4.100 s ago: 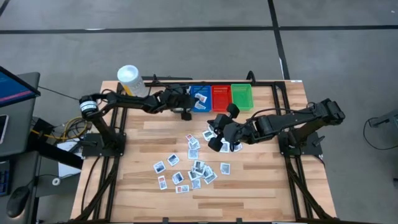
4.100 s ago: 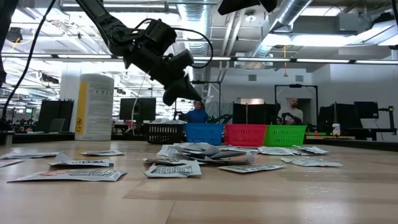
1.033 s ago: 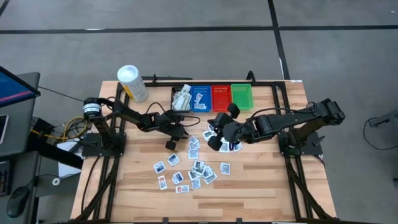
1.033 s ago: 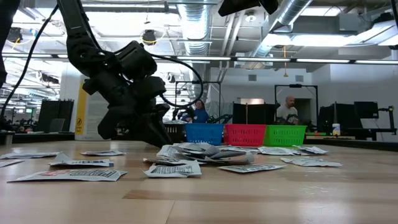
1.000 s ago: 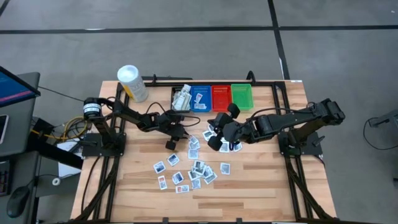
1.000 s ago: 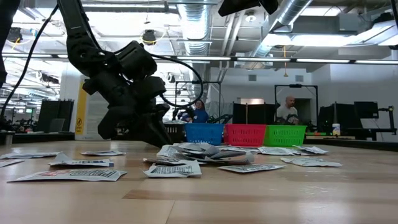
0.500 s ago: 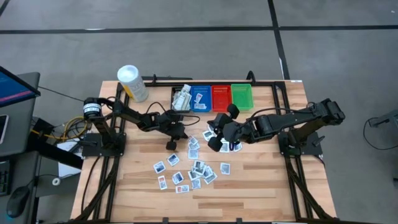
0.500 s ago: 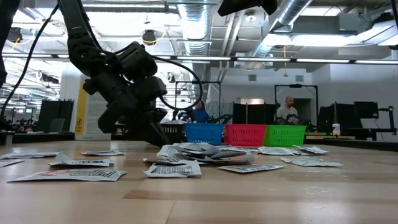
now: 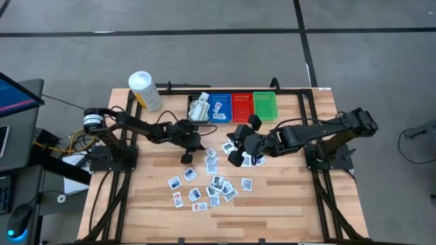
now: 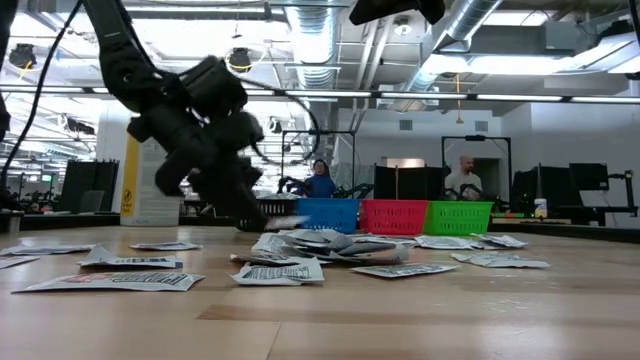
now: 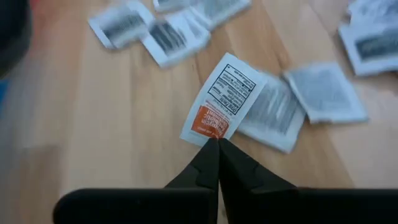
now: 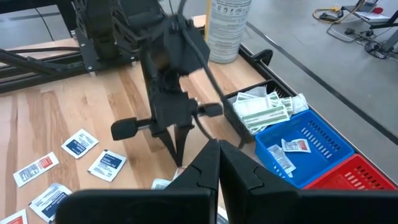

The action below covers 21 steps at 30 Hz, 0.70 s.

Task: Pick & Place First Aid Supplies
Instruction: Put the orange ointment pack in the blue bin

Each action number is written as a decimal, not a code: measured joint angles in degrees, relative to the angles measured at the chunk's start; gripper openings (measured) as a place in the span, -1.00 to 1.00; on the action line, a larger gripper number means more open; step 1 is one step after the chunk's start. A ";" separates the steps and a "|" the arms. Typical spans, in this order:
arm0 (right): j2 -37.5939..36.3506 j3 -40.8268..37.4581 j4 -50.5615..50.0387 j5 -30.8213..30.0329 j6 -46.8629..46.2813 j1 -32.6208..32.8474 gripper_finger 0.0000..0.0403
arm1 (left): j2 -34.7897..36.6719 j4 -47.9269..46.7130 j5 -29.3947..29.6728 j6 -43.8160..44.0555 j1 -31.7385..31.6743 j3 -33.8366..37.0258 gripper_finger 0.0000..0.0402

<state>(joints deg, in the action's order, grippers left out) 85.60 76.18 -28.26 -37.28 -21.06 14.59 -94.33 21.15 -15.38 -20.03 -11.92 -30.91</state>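
I'm pinching an orange-marked packet [image 11: 222,102] by its corner in the left gripper [image 11: 217,144], probably for a bin; right gripper [image 12: 219,148] is idling clenched, empty.

White packet [image 11: 221,104] with orange band; blue [image 9: 219,107], red [image 9: 242,105], green bins [image 9: 264,103].

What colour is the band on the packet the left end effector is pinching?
Orange, on a white packet with black print; the left wrist view shows it best.

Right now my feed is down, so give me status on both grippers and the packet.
Left gripper shut on orange-marked packet, lifted off table. Right gripper shut, empty, waiting mid-table. Nothing in the way.
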 joint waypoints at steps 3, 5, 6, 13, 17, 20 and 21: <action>0.00 0.00 0.03 0.00 0.00 0.02 -1.00 | 2.21 0.05 1.51 0.00 0.00 0.00 -0.98; 0.00 0.00 0.04 0.00 0.00 0.02 -1.00 | 4.03 0.33 2.83 0.00 -0.02 -0.01 -0.98; 0.00 0.00 0.04 0.00 0.00 0.02 -1.00 | 4.97 0.50 3.43 0.00 -0.02 -0.03 -0.98; 0.00 0.00 0.08 -0.02 0.00 0.00 -1.00 | 10.87 0.94 8.43 -0.42 -0.02 -0.16 -0.97; 0.00 0.00 0.04 -0.07 0.00 -0.09 -1.00 | 11.81 0.97 12.54 -0.46 -0.26 -1.13 -0.97; 0.00 0.00 0.03 -0.17 0.01 -0.22 -1.00 | 10.95 1.19 13.91 -0.46 -1.57 -3.38 -0.98; 0.00 0.00 -0.01 -0.17 0.02 -0.22 -1.00 | 10.47 1.18 14.00 -0.46 -2.28 -4.22 -0.98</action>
<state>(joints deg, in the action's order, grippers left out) 85.60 76.18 -28.28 -37.45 -21.04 14.37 -83.86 22.32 -1.37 -20.49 -14.20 -35.13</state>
